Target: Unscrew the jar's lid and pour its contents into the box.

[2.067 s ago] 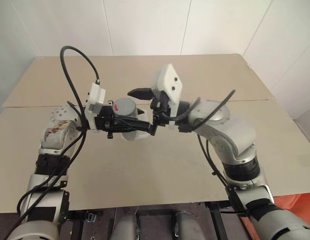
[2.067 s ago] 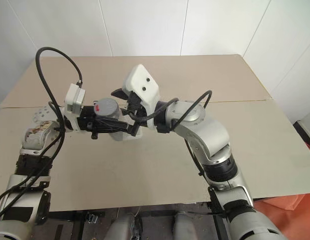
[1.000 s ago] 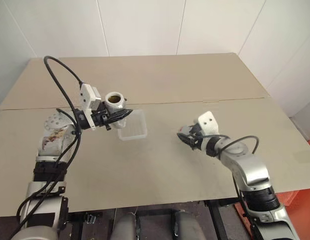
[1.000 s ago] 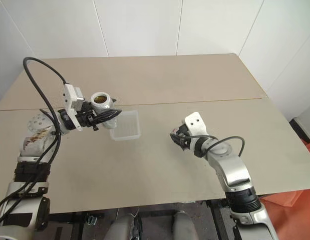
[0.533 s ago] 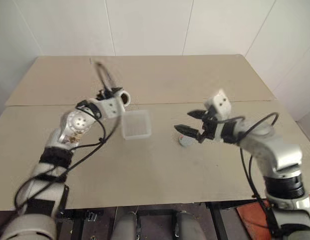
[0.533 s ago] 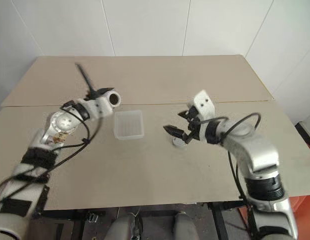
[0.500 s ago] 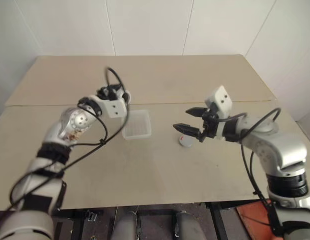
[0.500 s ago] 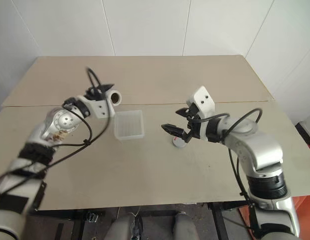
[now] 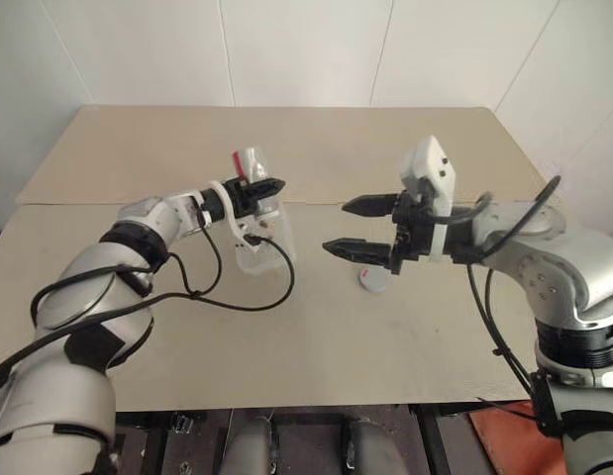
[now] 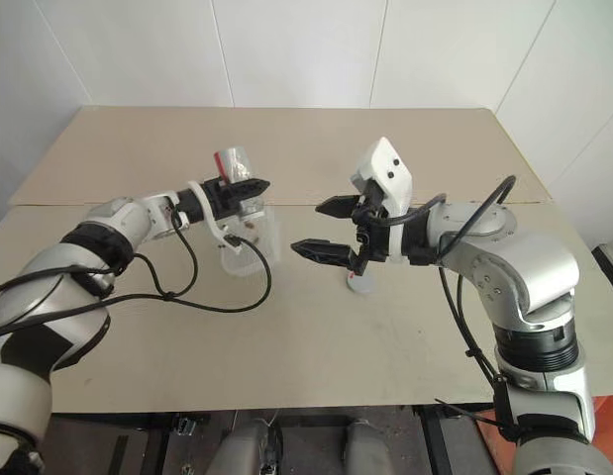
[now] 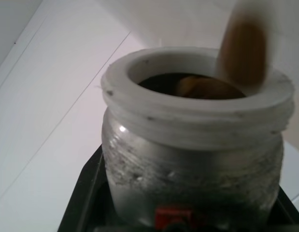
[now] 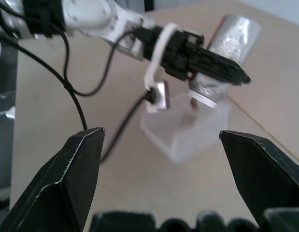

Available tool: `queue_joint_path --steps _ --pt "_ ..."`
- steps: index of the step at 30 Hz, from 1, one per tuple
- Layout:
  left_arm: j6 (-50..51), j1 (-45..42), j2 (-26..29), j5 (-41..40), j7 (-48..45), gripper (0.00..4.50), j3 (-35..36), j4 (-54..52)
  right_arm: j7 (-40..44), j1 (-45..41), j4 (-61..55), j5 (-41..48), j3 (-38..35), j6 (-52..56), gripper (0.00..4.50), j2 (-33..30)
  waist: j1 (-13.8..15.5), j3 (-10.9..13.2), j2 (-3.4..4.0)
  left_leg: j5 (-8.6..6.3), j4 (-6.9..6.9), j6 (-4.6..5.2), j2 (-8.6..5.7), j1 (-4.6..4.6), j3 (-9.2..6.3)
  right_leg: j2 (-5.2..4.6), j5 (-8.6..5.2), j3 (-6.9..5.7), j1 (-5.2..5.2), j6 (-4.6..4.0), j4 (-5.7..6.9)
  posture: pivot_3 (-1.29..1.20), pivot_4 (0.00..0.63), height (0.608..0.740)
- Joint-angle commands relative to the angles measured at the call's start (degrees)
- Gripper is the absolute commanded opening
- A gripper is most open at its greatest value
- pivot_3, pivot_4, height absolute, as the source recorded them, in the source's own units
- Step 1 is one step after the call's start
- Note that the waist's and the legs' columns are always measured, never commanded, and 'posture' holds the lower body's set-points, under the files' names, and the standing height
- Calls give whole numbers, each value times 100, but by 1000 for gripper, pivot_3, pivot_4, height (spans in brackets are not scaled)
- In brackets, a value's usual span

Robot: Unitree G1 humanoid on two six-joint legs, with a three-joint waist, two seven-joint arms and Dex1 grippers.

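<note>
Both arms are glossy silver-grey shells broken by black ribbed joint rings, with loose black cables looping alongside. The left gripper (image 9: pixel 269 185) and right gripper (image 9: pixel 354 227) have tapered black fingers, and a white angular camera housing (image 9: pixel 427 170) sits on the right wrist.

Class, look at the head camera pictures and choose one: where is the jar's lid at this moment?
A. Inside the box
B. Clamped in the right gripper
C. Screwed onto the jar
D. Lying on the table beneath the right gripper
D: the lid lies flat on the table under the right gripper, whose jaws stand open and empty.
</note>
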Motion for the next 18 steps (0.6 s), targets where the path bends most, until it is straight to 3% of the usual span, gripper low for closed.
queue_joint_path --steps 1,6,9,12,15,16,18 --pt "-13 -209 -45 -152 156 1935 -12 94 -121 49 -376 285 -312 24 4455 -35 -2 0 0 0 0 0 0 0 0 -1 0 -2 0 0 0 0 150 740" --pt "-230 -200 -37 -389 36 1935 73 67 -220 193 -484 338 -273 -25 4455 -101 -5 0 0 0 6 0 -1 -1 -2 -5 0 -5 0 0 6 0 150 740" --pt "-893 -132 118 -1273 -373 1935 667 -65 -214 215 -452 369 -288 -76 4455 -111 -7 1 -2 0 8 1 -1 0 -2 -6 0 -6 0 0 8 0 150 740" --pt "-1942 359 327 -3292 -1862 1935 1908 -246 -204 246 -413 376 -277 -127 4455 -108 -29 0 -1 0 12 0 1 -3 -5 -10 0 -9 -4 0 10 0 150 740" --pt "-2047 1105 410 -5281 -3643 1935 2984 -894 -153 304 -409 398 -291 -169 4455 -132 -69 0 1 13 14 -23 4 3 -11 -16 0 -9 -5 -1 15 0 150 740" --pt "-1370 1587 310 -6635 -4720 1935 3582 -1533 -145 309 -387 421 -297 -168 4455 -111 -79 -1 2 13 16 -23 3 3 -11 -17 0 -8 -4 -1 16 0 150 740" --pt "-244 2305 196 -8363 -6005 1935 4387 -2628 -139 323 -365 457 -313 -168 4455 -95 -115 -2 3 14 22 -24 12 7 -23 -20 0 -2 -1 -1 24 0 150 740"
